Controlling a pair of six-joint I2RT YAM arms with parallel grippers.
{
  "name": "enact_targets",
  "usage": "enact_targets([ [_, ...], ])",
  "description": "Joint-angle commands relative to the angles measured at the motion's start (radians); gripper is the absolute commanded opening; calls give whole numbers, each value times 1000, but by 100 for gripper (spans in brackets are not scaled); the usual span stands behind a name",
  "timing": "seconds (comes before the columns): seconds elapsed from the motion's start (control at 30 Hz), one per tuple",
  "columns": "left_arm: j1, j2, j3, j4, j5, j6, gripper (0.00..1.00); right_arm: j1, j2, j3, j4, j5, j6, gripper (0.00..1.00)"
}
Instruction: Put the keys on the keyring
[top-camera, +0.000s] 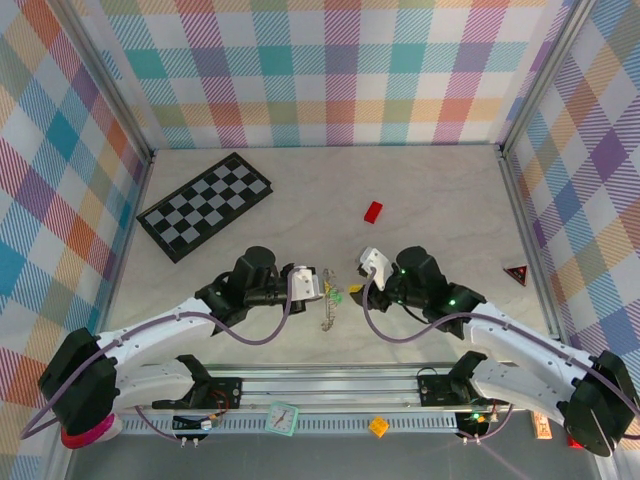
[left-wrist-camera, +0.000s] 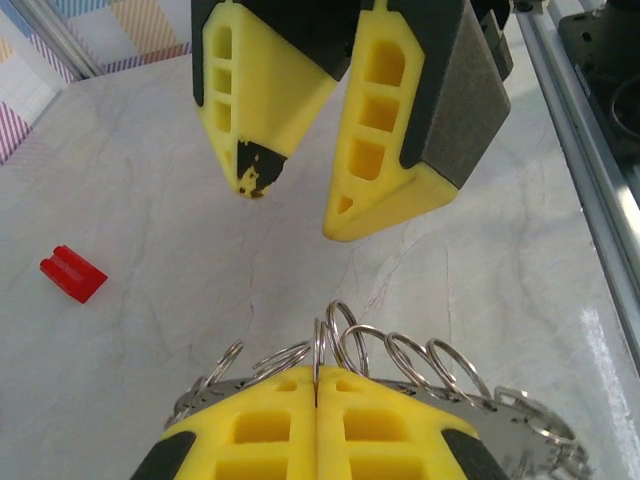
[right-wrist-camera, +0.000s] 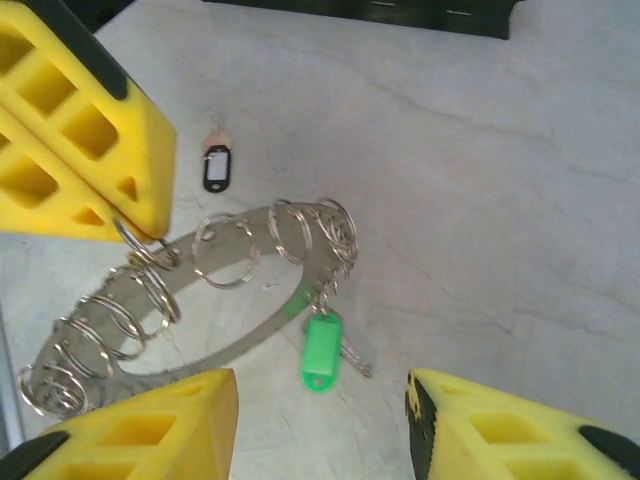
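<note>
The keyring (left-wrist-camera: 420, 365) is a silvery band strung with several split rings. My left gripper (left-wrist-camera: 317, 398) is shut on one upright ring of it. The same grip shows in the right wrist view, where the left fingers (right-wrist-camera: 90, 140) pinch the keyring (right-wrist-camera: 235, 250) near the middle of its upper side. The green-headed key (right-wrist-camera: 320, 350) hangs from a ring at the keyring's far end, its blade clear of the table. Apart from it, the black-headed key (right-wrist-camera: 216, 167) lies flat beyond the keyring. My right gripper (right-wrist-camera: 320, 385) is open just above the green key, holding nothing. From above, both grippers (top-camera: 322, 288) (top-camera: 356, 284) meet at the keyring (top-camera: 328, 305).
A small red block (top-camera: 373, 211) lies behind the grippers, and also shows left of the keyring (left-wrist-camera: 72, 273). The black-and-grey chequerboard (top-camera: 205, 205) sits at the back left. A red triangle (top-camera: 516, 274) lies by the right wall. The metal rail (left-wrist-camera: 585, 170) runs along the near edge.
</note>
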Motion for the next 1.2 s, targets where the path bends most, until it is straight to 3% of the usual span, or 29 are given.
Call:
enact_targets([
  [0.0,-16,-30,-7,39,-20,61,0,3,9,39,8,-92,-1,47],
  [0.23,-34,-17,93,-127,-74,73,0,9,6,42,-4,-157,-196,41],
  [0.53,-37,65,416,-698,-123,-18,0,9,-11,56,10,-113,-326,35],
  [0.63,-37,38,419,-732,-115,9,0,9,-15,80,-17,-187,-355,26],
  [0.7,-38,13,411,-730,-112,37,0,9,-19,92,-24,-225,-382,27],
  [0.83,-38,-20,399,-708,-105,79,0,9,21,114,-36,-261,-442,42],
  [1.17,-38,-29,386,-676,-96,110,0,42,147,161,9,-340,-435,49],
])
